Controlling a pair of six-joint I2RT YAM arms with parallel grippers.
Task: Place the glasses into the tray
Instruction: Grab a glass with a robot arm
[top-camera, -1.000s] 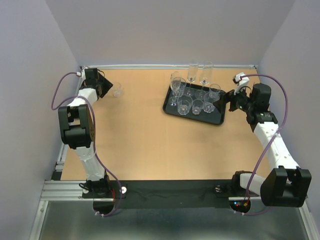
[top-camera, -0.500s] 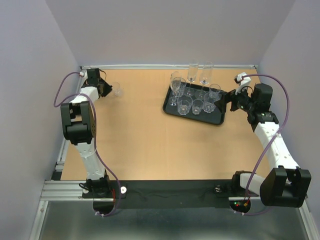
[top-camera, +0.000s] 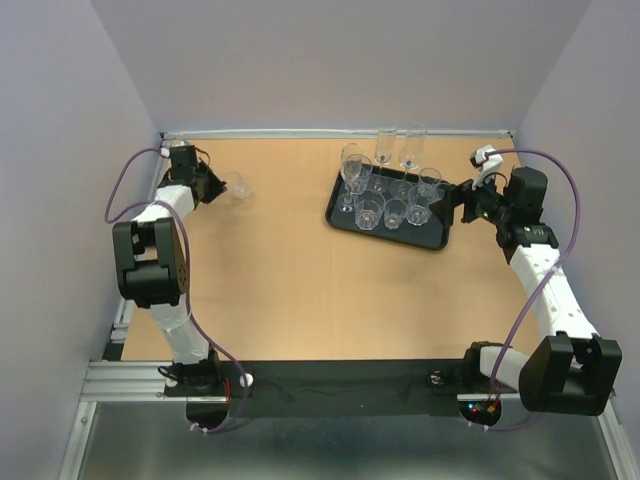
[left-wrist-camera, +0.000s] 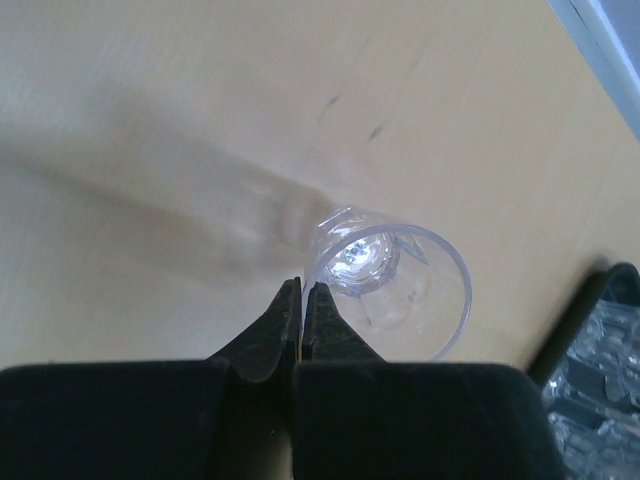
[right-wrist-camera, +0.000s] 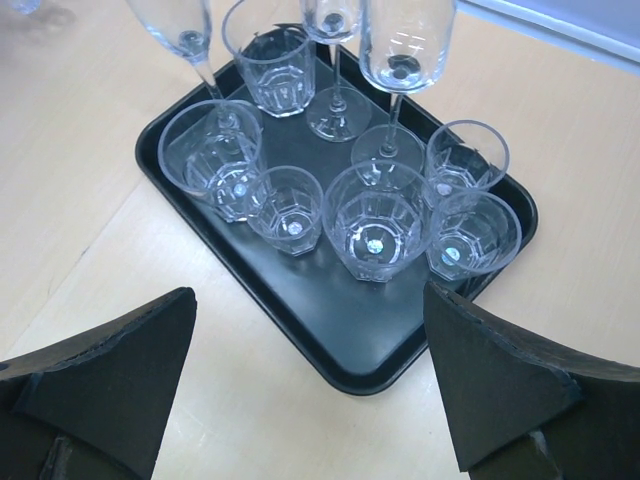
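Fingertips of our left gripper (left-wrist-camera: 303, 300) pinch the near wall of the lone upright tumbler (left-wrist-camera: 395, 290), and the tray (right-wrist-camera: 340, 345) lies well apart to its right, nearer our right gripper (top-camera: 463, 203), which hangs wide open beside it.

The tray (right-wrist-camera: 340, 330) is crowded with glasses (right-wrist-camera: 375, 225), tall flutes (right-wrist-camera: 405, 40) on its far side, only its near strip bare; the surface (top-camera: 280, 290) lies wide open centrally.
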